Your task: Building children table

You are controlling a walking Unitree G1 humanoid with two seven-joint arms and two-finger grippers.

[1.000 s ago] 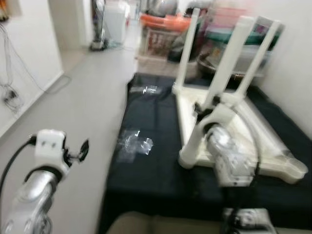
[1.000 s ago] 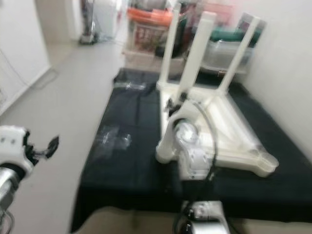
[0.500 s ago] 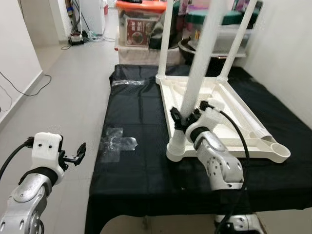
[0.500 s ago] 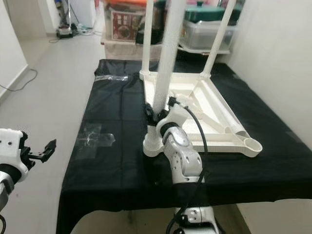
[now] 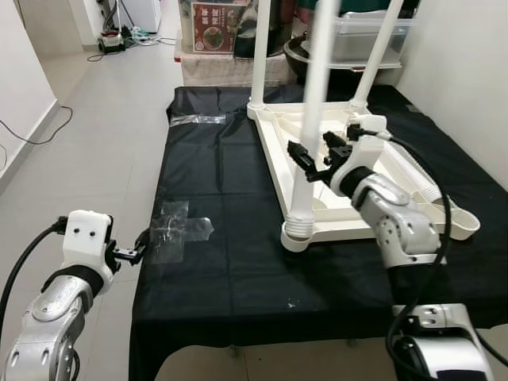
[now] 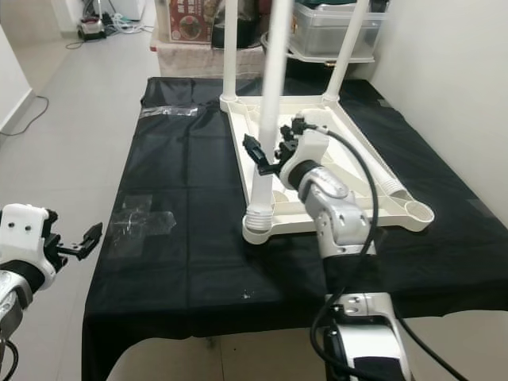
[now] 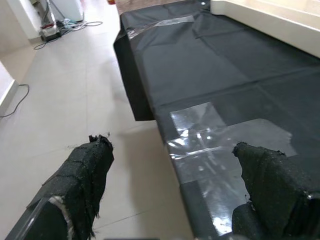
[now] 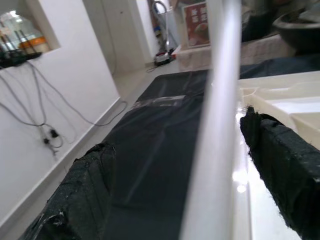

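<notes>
the white plastic children's table (image 5: 373,171) lies upside down on a black cloth (image 5: 230,238) that covers a low platform. three of its legs stand upright: the near leg (image 5: 311,119) at the corner closest to the robot, and two more at the far corners. at the near right corner of the upturned table there is an open socket (image 5: 463,225) with no leg in it.

right gripper (image 5: 317,155): raised at the near leg, partway up it. its fingers (image 8: 280,165) are spread, one on each side of the leg; the right wrist view shows a gap between each finger and the leg, so nothing is gripped.

left gripper (image 5: 136,248): low, well to the left of the table, just off the left edge of the black cloth and above the pale tiled floor (image 5: 103,135). its fingers (image 7: 85,175) are apart and hold nothing.

a patch of clear tape (image 5: 178,234) is stuck on the cloth to the left of the near leg, near the left gripper. a second strip of tape (image 5: 196,120) lies on the cloth left of the table's far corner.

beyond the table stand storage boxes, one with a red printed label (image 5: 213,16); its writing is too small to read. a white wall (image 5: 468,71) runs along the right of the table.
</notes>
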